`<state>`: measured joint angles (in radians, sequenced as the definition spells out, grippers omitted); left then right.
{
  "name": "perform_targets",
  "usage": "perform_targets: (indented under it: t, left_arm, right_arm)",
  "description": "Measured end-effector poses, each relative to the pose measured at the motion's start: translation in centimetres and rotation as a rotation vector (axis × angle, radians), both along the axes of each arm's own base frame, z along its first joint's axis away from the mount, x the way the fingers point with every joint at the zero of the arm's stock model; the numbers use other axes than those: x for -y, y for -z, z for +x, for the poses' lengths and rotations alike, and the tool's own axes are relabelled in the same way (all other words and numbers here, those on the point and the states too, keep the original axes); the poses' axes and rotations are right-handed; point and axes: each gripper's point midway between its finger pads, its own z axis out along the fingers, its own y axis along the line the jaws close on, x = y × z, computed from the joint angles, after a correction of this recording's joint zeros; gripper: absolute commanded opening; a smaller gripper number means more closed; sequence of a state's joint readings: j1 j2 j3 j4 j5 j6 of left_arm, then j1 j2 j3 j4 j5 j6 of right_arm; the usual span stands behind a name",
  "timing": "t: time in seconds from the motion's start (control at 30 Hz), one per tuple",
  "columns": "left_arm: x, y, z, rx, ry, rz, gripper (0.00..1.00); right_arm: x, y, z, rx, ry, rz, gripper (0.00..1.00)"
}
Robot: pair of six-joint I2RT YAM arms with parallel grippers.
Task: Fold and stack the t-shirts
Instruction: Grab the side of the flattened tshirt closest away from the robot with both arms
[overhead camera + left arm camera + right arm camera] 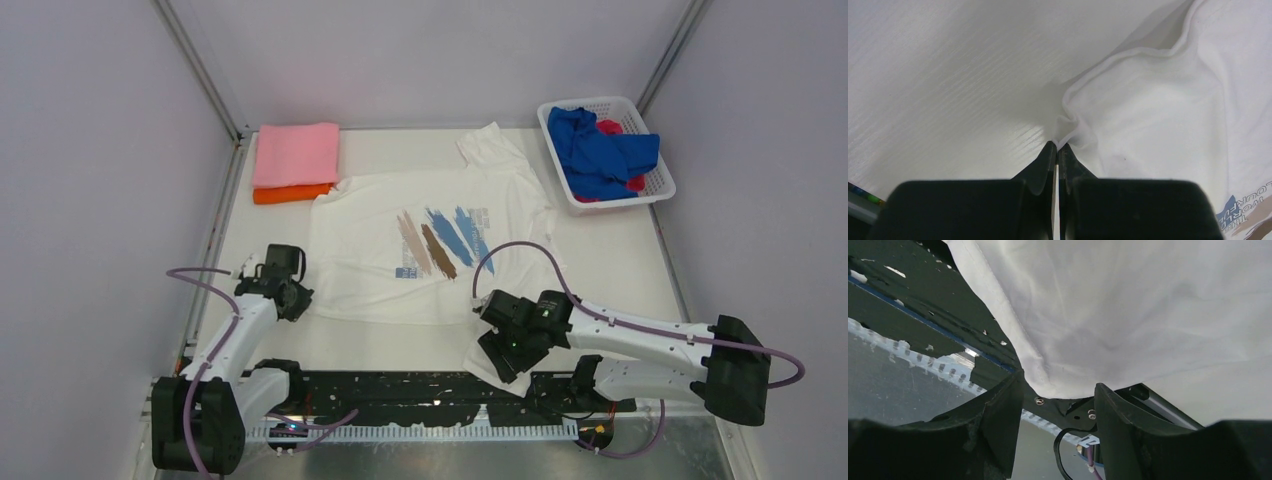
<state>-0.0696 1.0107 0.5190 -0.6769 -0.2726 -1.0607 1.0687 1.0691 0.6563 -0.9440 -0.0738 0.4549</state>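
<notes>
The white t-shirt (pixel 400 235) with blue and brown brush strokes lies spread flat, print up, in the middle of the table. My left gripper (pixel 300 297) is shut on its near-left hem corner, and the cloth (pixel 1148 125) bunches at the fingertips of the left gripper (pixel 1057 146). At the shirt's near-right corner, which droops over the table's front edge, my right gripper (pixel 497 360) is open. In the right wrist view the white corner (pixel 1108 315) hangs between the spread fingers of the right gripper (pixel 1058 385), and neither finger pinches it. A folded pink shirt (pixel 296 153) rests on a folded orange one (pixel 290 193) at the back left.
A white lattice basket (pixel 600 103) at the back right holds a crumpled blue shirt (pixel 600 150) and a red one (pixel 612 127). The black perforated base plate (pixel 908 305) and a cable chain run along the near edge, under the right gripper. Grey walls enclose the table.
</notes>
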Motion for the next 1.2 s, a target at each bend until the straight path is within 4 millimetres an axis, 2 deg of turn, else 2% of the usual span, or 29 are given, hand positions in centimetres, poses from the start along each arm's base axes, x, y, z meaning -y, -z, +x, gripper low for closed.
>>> perform_targets:
  t: [0.27,0.47,0.53,0.6,0.63,0.7,0.83,1.03,1.2]
  left_arm:
    - [0.2,0.2,-0.2,-0.001,0.01,-0.012,0.0]
    - [0.2,0.3,-0.3,-0.002,0.011,-0.012,0.0]
    - [0.3,0.3,-0.3,-0.003,0.012,-0.013,0.0]
    - [0.3,0.3,-0.3,-0.003,0.012,-0.012,0.0]
    - [0.3,0.3,-0.3,-0.003,0.012,-0.013,0.0]
    - [0.3,0.3,-0.4,-0.004,0.013,-0.014,0.0]
    - [0.3,0.3,-0.4,-0.007,0.021,-0.013,0.0]
    - [0.1,-0.3,-1.7,-0.012,0.025,-0.004,0.0]
    - [0.0,-1.7,-2.7,0.038,0.024,-0.004,0.0]
  right_arm:
    - [-0.4,2.1,-0.8,-0.053,-0.017,-0.032,0.57]
    - [0.0,3.4,-1.3,-0.088,-0.019,-0.073,0.53]
    - [0.1,3.6,-1.4,-0.096,-0.018,-0.089,0.48]
    - [0.3,3.8,-1.4,-0.105,-0.015,-0.109,0.39]
    - [0.4,3.9,-1.3,-0.104,-0.014,-0.119,0.3]
    - [0.7,4.0,-1.3,-0.103,-0.007,-0.142,0.18]
    - [1.0,4.0,-1.0,-0.09,0.007,-0.168,0.06]
    - [1.1,2.9,-1.0,-0.073,0.022,-0.148,0.05]
    - [0.5,1.2,-2.2,-0.098,0.005,-0.054,0.05]
